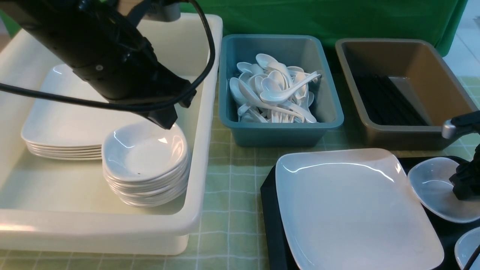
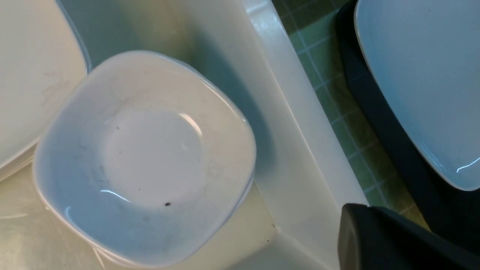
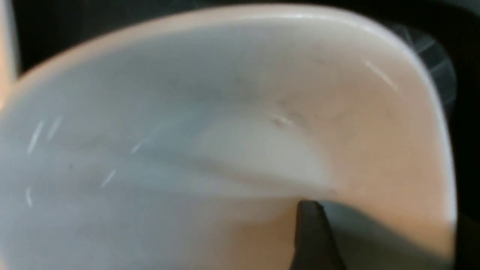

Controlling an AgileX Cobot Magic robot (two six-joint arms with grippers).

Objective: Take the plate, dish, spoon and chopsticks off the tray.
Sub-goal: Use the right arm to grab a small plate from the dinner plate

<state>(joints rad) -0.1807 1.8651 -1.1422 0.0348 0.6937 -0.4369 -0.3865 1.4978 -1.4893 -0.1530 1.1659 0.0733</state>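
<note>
The large white square plate [image 1: 352, 210] lies on the black tray [image 1: 270, 210] at the front right; the left wrist view also catches this plate [image 2: 423, 75] and the tray [image 2: 375, 112]. A small white dish [image 1: 431, 187] sits on the tray's right part. My right gripper [image 1: 465, 183] hangs over it, open, with one finger [image 3: 313, 240] inside the dish [image 3: 225, 131]. My left gripper [image 1: 165, 122] is shut and empty just above a stack of small dishes [image 1: 144, 150], and only one of its fingers [image 2: 375, 240] shows. The spoon and chopsticks do not show on the visible part of the tray.
A cream tub [image 1: 112, 225] on the left holds the dish stack [image 2: 142, 157] and a stack of square plates [image 1: 63, 123]. A teal tub [image 1: 281, 131] holds a heap of white spoons. Black sticks lie in a brown tub [image 1: 397, 133]. Another small dish [image 1: 468, 247] sits at the tray's front right.
</note>
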